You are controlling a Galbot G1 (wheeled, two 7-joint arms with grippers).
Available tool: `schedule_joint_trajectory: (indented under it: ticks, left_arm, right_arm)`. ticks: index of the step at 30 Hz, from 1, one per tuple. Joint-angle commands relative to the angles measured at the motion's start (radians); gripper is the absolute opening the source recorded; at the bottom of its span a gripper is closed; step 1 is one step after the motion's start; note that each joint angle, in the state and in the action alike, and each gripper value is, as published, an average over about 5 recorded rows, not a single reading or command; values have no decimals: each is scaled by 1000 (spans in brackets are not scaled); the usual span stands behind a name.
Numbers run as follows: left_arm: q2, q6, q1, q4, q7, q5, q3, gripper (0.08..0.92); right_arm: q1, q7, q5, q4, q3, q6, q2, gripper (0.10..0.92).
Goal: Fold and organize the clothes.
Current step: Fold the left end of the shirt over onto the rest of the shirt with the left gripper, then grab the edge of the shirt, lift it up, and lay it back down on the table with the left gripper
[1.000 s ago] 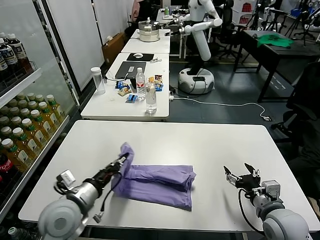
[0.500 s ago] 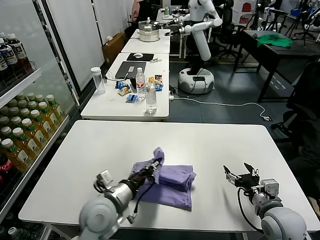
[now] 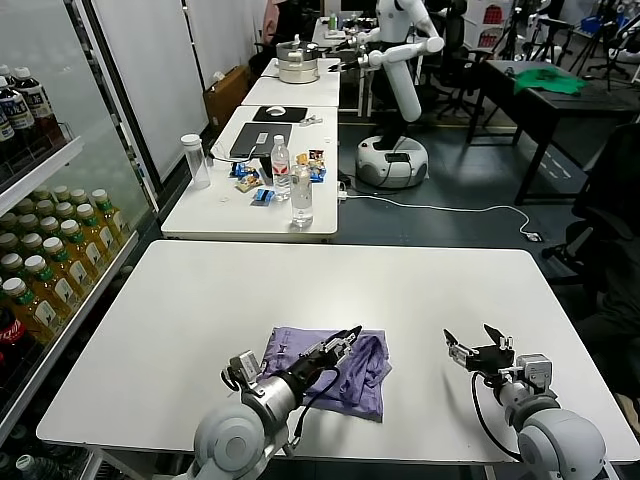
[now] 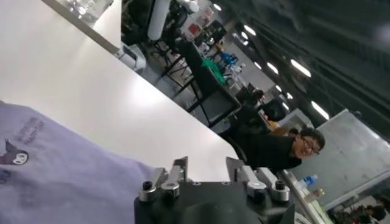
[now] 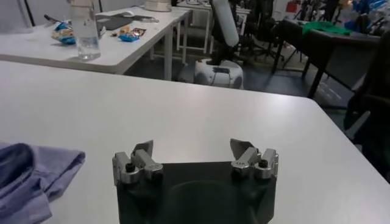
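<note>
The lavender T-shirt lies folded into a small bundle at the front middle of the white table. My left gripper is open and empty, just above the bundle's top layer. In the left wrist view the gripper has its jaws apart over bare table, with the shirt and its small dark printed marks beside it. My right gripper is open and empty, low over the table to the right of the shirt. In the right wrist view the shirt's edge lies off to one side.
A second table behind holds a water bottle, a clear tumbler, snacks and a laptop. A drinks shelf stands at the left. A white robot and a bright green cloth are far back.
My left gripper carried the shirt's left part rightward over the rest, laid it down and let go. The bundle is now narrower. My right arm has barely moved.
</note>
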Motion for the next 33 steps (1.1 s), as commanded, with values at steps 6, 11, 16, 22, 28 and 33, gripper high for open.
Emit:
schedule_joint_trajectory:
  ticks: [6, 11, 16, 22, 28, 33]
  left_arm:
    - [119, -138, 122, 3, -5, 524, -166, 705]
    - [134, -171, 179, 57, -12, 750, -146, 811]
    - [112, -160, 195, 68, 12, 799, -100, 822]
    - [82, -120, 176, 72, 23, 767, -65, 823]
    - [77, -78, 152, 114, 19, 745, -61, 823]
    - [75, -50, 153, 114, 14, 651, -70, 823]
  right_arm:
    - [11, -1, -1, -6, -9, 2, 13, 823]
    - [10, 0, -3, -2, -10, 3, 17, 823]
    - [-3, 0, -3, 8, -5, 3, 15, 823]
    - [-16, 1, -3, 19, 2, 2, 10, 823]
    - [-20, 2, -2, 30, 3, 0, 6, 823]
    - [-21, 3, -2, 36, 3, 0, 3, 823]
